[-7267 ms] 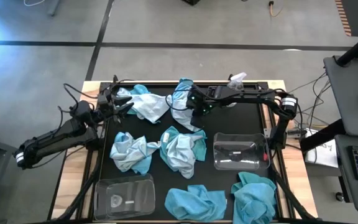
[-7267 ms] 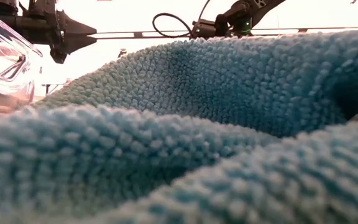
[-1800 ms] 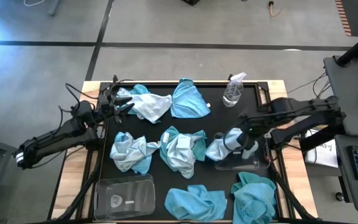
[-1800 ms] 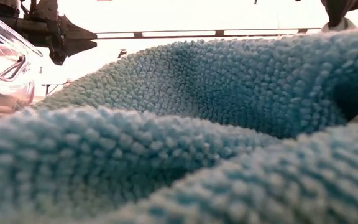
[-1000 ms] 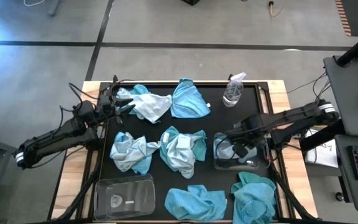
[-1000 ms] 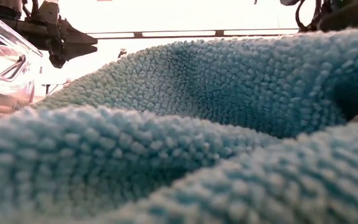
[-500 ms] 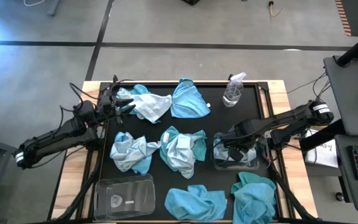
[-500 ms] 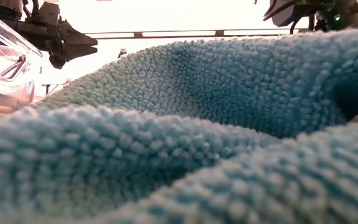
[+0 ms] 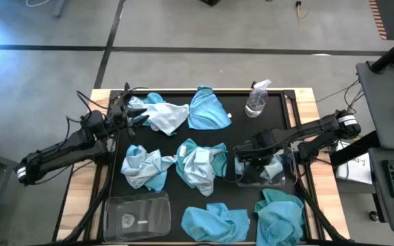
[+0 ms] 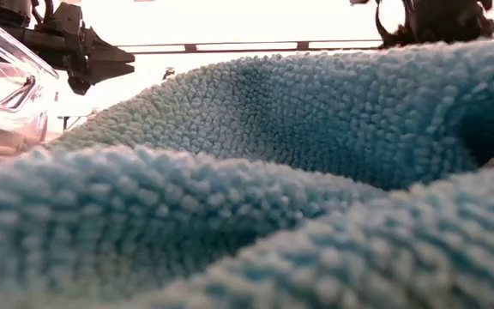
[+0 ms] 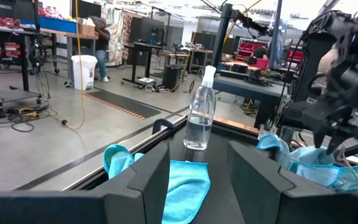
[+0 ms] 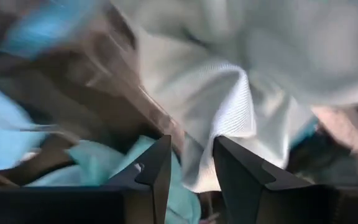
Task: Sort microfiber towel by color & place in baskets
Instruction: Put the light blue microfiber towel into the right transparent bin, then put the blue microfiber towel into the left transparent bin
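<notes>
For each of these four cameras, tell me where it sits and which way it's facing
High view: overhead, straight down on the table; both arms show, right gripper over the right basket.
Low view: table height, filled by a turquoise towel; arms peek above.
Left wrist view: past the open left gripper toward the spray bottle.
Right wrist view: past its fingers at a pale towel.
Shared: the spray bottle also shows from overhead.
</notes>
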Controlling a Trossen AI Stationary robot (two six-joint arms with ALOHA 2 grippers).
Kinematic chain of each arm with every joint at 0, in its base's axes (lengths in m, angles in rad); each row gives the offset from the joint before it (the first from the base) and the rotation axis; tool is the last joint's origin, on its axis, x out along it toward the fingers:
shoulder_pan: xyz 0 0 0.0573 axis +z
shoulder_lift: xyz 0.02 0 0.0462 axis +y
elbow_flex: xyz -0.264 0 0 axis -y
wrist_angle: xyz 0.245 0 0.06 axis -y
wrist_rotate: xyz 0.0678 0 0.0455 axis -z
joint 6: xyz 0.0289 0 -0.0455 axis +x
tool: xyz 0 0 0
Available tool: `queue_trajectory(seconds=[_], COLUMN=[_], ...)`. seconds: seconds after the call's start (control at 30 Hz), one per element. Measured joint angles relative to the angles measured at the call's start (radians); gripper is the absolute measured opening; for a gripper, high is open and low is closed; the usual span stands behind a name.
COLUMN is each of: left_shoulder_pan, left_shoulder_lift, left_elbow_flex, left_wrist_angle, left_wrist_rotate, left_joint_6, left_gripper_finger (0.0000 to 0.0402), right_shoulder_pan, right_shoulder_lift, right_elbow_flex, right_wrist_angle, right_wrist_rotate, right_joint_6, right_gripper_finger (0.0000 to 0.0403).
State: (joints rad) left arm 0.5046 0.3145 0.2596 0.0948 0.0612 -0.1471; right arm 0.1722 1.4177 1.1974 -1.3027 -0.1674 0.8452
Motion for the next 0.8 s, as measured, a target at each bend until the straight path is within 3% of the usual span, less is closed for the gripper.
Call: queue_trajectory(seconds=[0.27,0.43,0.8], left_shoulder_pan=[0.000,0.000,0.000], left_shoulder_lift=[0.000,0.000,0.000], left_elbow_flex=[0.000,0.000,0.000], left_wrist_angle=[0.000,0.000,0.000], left_wrist_rotate=[0.000,0.000,0.000], left_joint_6=[0.000,0.000,0.000], left_gripper_finger=[0.0144,0.0144,0.0144], right_shoulder_pan=[0.000,0.000,-0.061], right_shoulder_lift=[0.000,0.000,0.012], right_elbow_flex=[0.186,0.233,0.173], right_wrist_angle=[0.005,0.012,0.286], right_wrist_rotate=[0.301,0.514,0.537], right_joint_6=[-0.085,-0.102,-0.313], right_gripper_finger=[0.0096,0.0086,0.0084])
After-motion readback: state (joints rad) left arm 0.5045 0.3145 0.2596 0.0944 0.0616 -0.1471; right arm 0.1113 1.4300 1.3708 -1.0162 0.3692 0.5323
